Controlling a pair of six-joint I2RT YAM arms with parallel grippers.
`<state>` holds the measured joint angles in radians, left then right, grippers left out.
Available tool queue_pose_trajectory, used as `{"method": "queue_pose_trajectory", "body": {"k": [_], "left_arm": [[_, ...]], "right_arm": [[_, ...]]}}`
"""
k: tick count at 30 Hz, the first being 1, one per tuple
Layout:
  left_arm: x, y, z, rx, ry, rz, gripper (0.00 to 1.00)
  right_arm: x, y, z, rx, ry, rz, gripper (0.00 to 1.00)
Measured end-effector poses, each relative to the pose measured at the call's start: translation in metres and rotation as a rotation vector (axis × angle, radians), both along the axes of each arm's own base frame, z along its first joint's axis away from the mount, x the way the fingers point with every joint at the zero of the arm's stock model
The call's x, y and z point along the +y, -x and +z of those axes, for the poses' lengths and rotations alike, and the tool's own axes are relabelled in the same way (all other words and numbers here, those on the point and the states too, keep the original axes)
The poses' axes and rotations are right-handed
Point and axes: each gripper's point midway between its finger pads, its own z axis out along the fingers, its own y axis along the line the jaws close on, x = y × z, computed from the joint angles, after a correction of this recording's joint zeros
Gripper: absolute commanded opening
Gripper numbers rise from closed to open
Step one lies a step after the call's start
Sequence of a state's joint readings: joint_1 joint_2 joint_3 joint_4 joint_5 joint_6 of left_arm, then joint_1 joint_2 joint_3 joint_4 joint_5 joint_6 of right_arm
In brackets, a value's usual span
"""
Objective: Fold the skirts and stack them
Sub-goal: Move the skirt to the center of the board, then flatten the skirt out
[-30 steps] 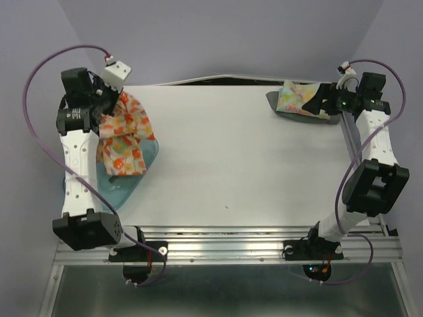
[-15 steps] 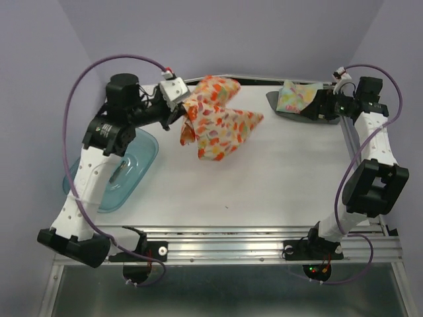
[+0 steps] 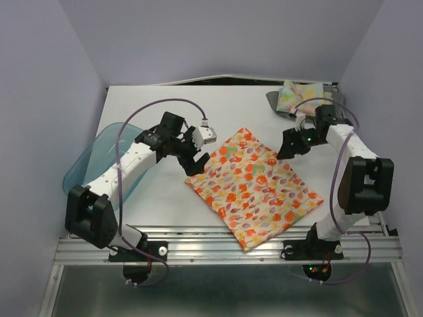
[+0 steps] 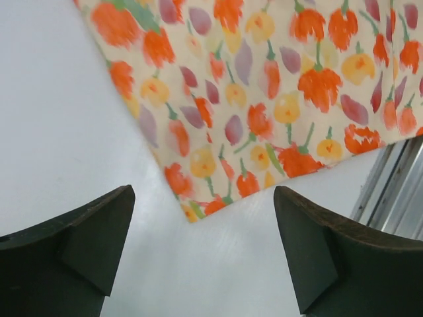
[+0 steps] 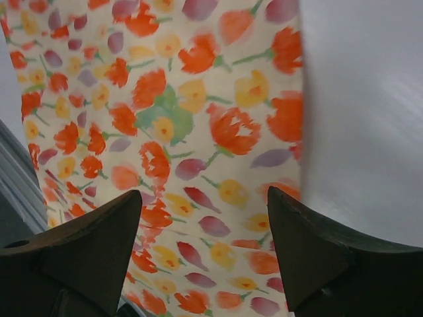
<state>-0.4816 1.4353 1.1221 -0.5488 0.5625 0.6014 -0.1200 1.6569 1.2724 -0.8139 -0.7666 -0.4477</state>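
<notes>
Either side of the skirt (image 3: 254, 188), left gripper (image 3: 195, 162) and right gripper (image 3: 285, 152) hover, jaws apart; looks like fold time, corners need pinching.

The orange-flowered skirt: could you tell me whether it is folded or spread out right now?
Spread out. The orange-flowered skirt lies flat on the table as one broad sheet, all four corners visible, with no folded-over edge seen.

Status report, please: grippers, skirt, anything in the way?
Left gripper open, empty; right gripper the same. Orange-flowered skirt spread flat, unfolded. Blue basin apart, at left.
</notes>
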Motion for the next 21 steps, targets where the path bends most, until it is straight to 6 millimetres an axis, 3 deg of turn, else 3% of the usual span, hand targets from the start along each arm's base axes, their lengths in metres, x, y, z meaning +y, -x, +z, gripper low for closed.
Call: {"method": "queue_pose_trajectory", "body": {"k": [2,3,4,7,9,12,13,17,21], "left_arm": [[-0.002,-0.013,0.025,-0.085,0.025,0.018,0.88],[-0.005,-0.023,0.036,-0.128,0.037,0.037,0.81],[-0.006,-0.029,0.039,-0.145,0.040,0.051,0.77],[-0.005,-0.048,0.018,-0.124,-0.005,0.118,0.70],[-0.003,-0.054,-0.003,-0.080,-0.046,0.157,0.65],[0.000,-0.055,-0.026,-0.036,-0.080,0.181,0.62],[0.002,-0.053,-0.031,-0.026,-0.087,0.185,0.60],[0.006,-0.047,-0.040,-0.007,-0.102,0.191,0.56],[0.009,-0.047,-0.039,-0.011,-0.097,0.201,0.64]], "right_arm": [[0.019,0.024,-0.025,0.077,0.037,0.058,0.74],[0.031,0.038,-0.038,0.116,0.066,0.098,0.70],[0.036,0.044,-0.043,0.129,0.082,0.118,0.67],[0.042,0.051,-0.056,0.149,0.144,0.139,0.55],[0.036,0.044,-0.066,0.159,0.184,0.110,0.46],[0.027,0.032,-0.093,0.196,0.230,0.064,0.41],[0.026,0.024,-0.103,0.210,0.237,0.043,0.41],[0.032,-0.014,-0.107,0.211,0.228,0.003,0.37],[0.053,-0.099,-0.102,0.090,0.201,-0.010,0.42]]}}
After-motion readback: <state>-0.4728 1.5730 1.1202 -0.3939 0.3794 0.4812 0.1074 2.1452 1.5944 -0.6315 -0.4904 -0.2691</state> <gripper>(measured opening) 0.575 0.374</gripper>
